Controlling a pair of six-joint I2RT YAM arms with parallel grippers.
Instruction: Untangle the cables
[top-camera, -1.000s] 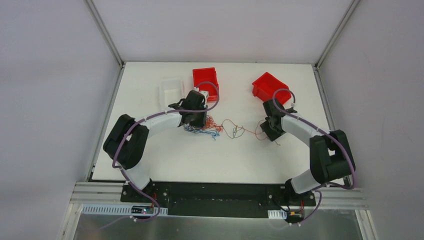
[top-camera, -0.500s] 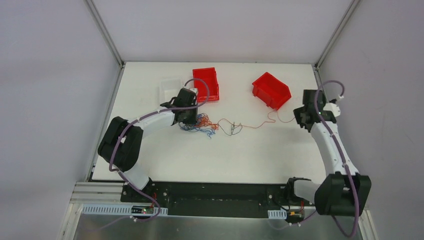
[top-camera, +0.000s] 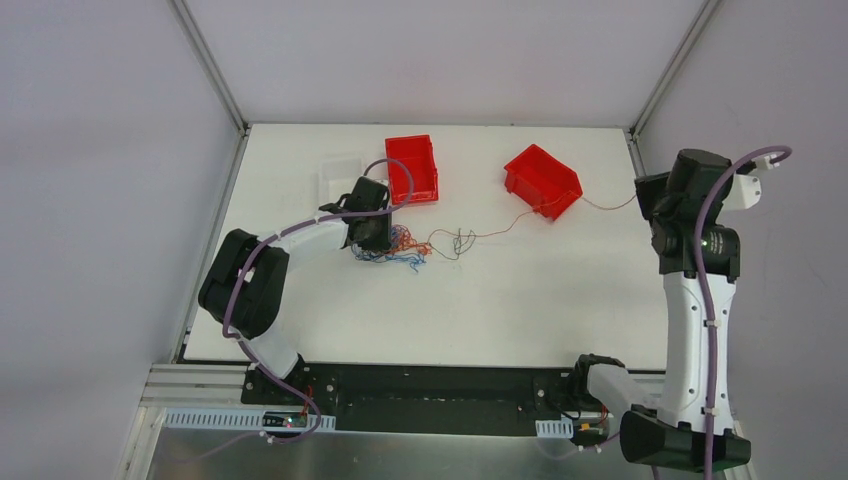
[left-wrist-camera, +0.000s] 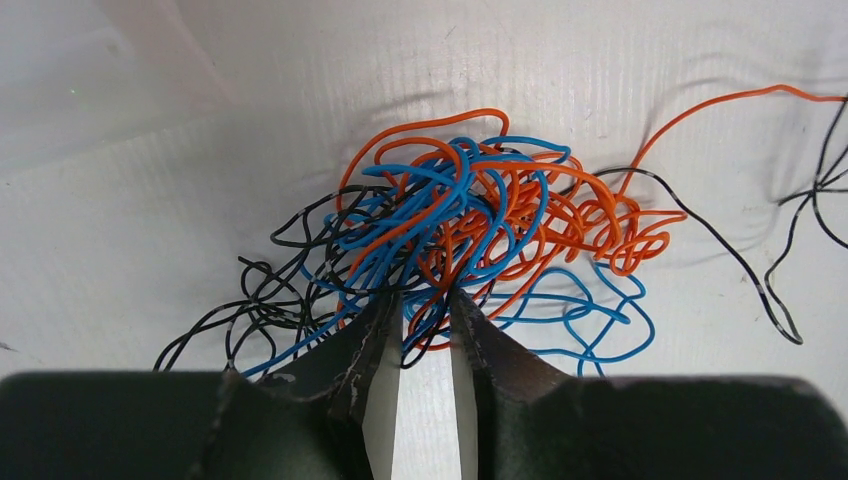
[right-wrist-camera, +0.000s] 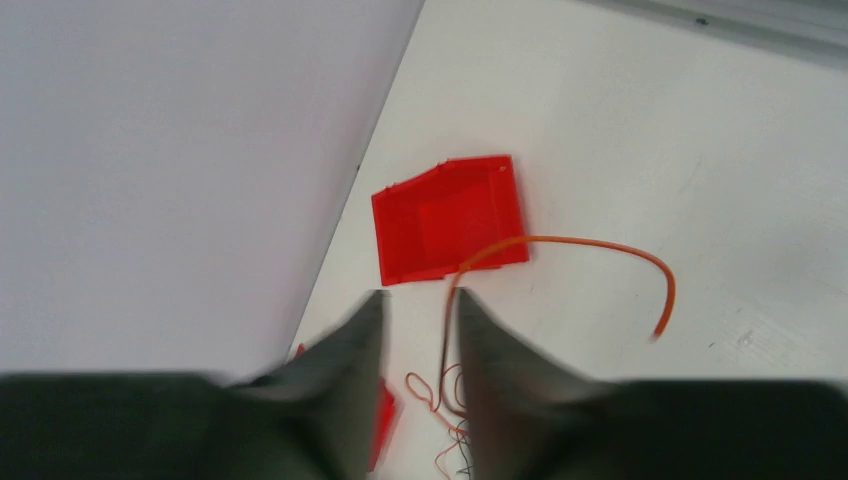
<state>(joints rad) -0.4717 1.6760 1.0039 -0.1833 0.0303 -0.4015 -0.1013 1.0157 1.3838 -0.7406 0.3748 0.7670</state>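
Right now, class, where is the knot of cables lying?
In the top view the knot of cables lies left of centre, held at the tip of the left tool, just nearer than the red bin beside the clear tray.

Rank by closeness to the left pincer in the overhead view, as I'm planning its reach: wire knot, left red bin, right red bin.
1. Tangled knot of thin blue, orange and black wires, at the left pincer itself.
2. Left red plastic bin, just beyond it.
3. Right red plastic bin, far right.
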